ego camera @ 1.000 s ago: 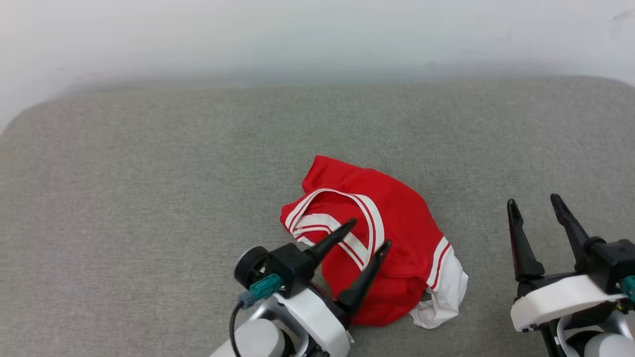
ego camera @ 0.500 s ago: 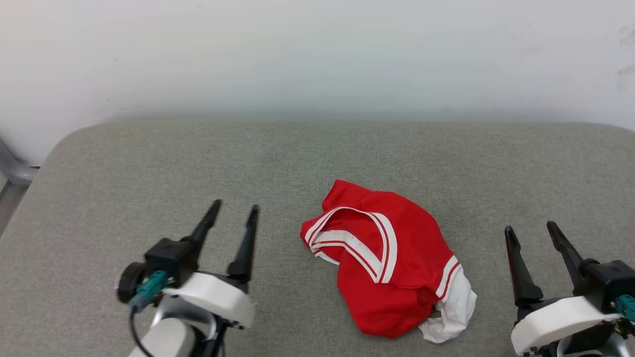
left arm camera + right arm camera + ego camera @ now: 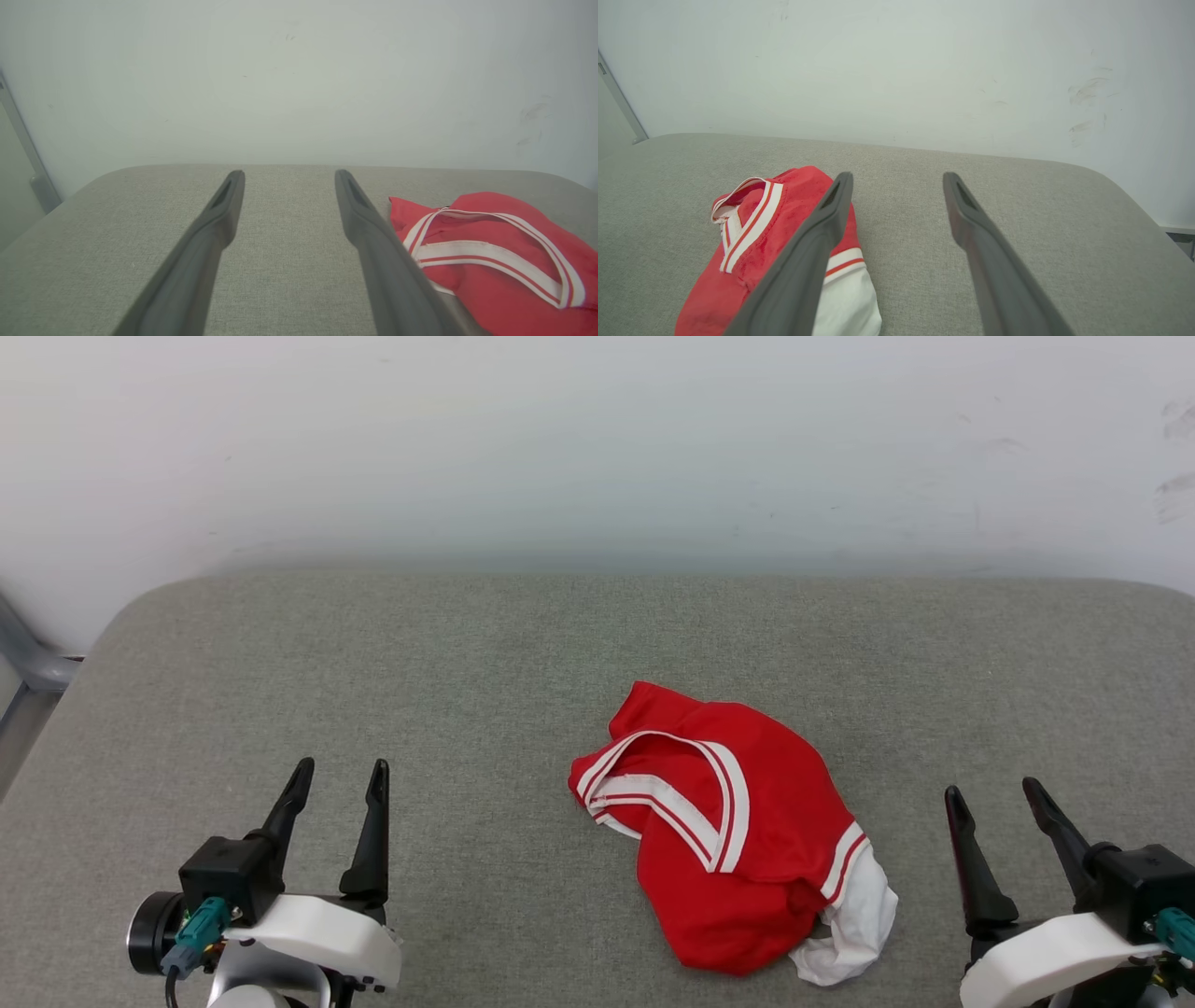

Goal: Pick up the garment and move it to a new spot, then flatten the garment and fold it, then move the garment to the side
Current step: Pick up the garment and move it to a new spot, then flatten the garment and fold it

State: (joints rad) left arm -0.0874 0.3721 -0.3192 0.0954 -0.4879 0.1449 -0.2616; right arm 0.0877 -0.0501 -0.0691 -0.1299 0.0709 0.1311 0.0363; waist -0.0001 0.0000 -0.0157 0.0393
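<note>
- Grey woven-fabric padded surface (image 3: 448,653) met a pale white wall (image 3: 597,448); a grey metal bar (image 3: 28,663) showed past its far left corner.
- The crumpled red jersey-style garment (image 3: 747,859) with white-and-red striped trim lay right of centre, close to the near edge.
- The left gripper (image 3: 341,767), fingers spread, stood well apart on the garment's left, bare fabric between.
- The right gripper (image 3: 990,790), also spread, stood nearer on its right, not touching.

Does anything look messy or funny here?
Yes. The red garment lies crumpled in a heap on the grey padded surface, one white sleeve bunched at its edge. The left gripper and right gripper, both open, sit apart from it.
</note>
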